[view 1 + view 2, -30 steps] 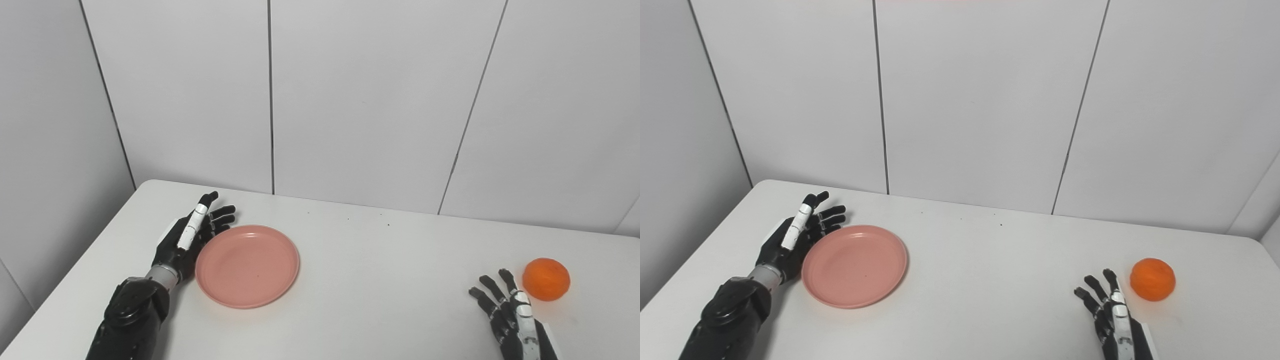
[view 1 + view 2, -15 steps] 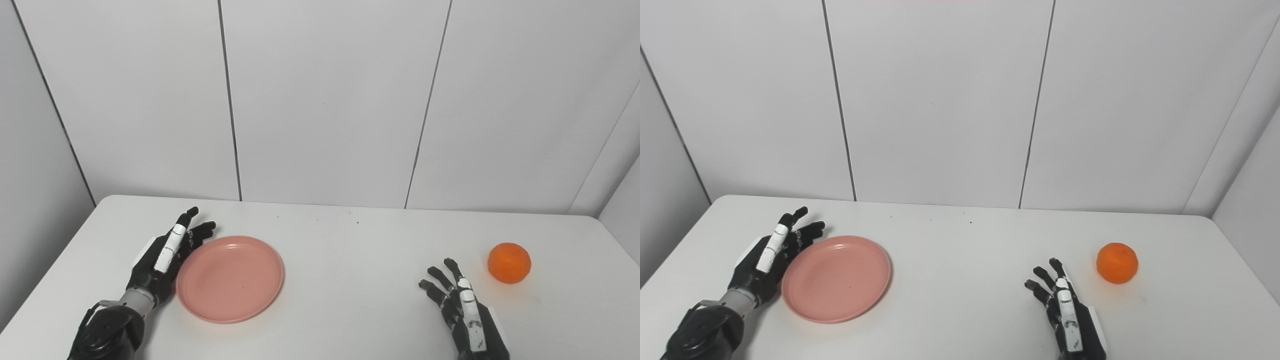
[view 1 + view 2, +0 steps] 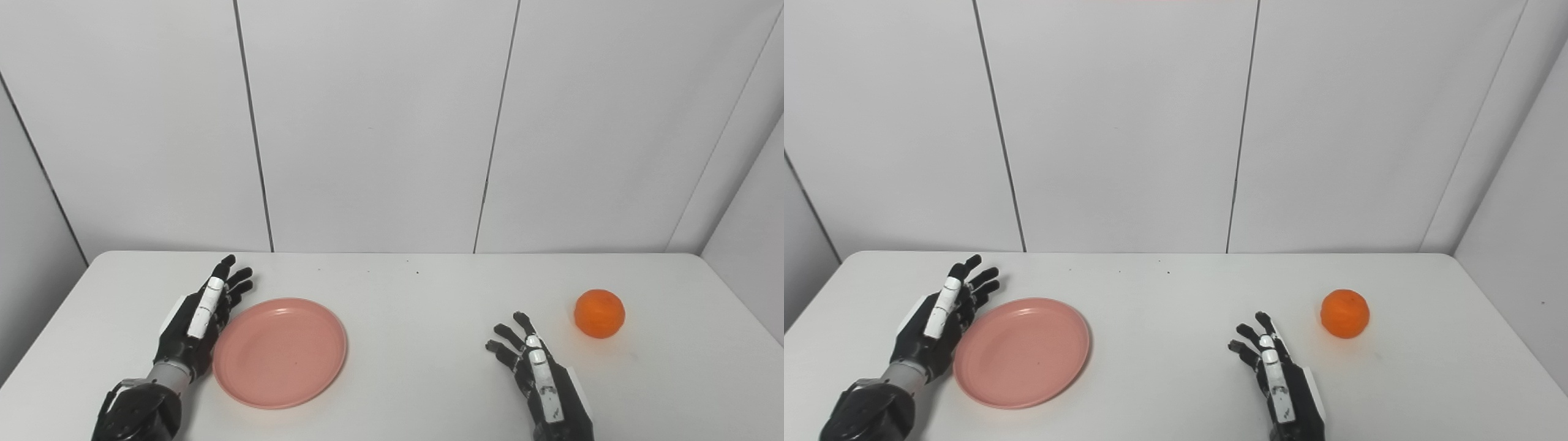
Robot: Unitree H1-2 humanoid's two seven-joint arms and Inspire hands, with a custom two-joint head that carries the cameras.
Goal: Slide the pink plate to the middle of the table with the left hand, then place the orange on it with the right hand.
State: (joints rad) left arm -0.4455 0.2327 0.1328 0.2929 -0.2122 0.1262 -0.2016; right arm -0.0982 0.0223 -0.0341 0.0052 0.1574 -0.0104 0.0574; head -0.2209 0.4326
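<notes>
Item: round, shallow pink plastic plate (image 3: pixel 280 352), lying flat on the left half of the white tabletop (image 3: pixel 416 318), nearer the front edge than the back and well short of the middle. Item: black robotic left hand (image 3: pixel 199 315) with a white strip along one finger, placed just beside the plate's left rim, on the side away from the tabletop's middle; fingers spread and extended toward the back edge, holding nothing; palm side turned toward the plate; whether it actually touches the rim cannot be told. Governing relation: the plate lies directly to the right of this hand, between it and the middle, so a rightward sweep would, by judgement, push the plate where the task wants it; the slide appears not yet complete. Item: small round orange fruit (image 3: pixel 599 313), resting on the right half of the tabletop, near the right edge. Item: black robotic right hand (image 3: pixel 539 373), near the front edge, fingers splayed and empty, pointing toward the back; the orange lies to its right and farther back, apart from it. This hand is the nearer one to the orange.
</notes>
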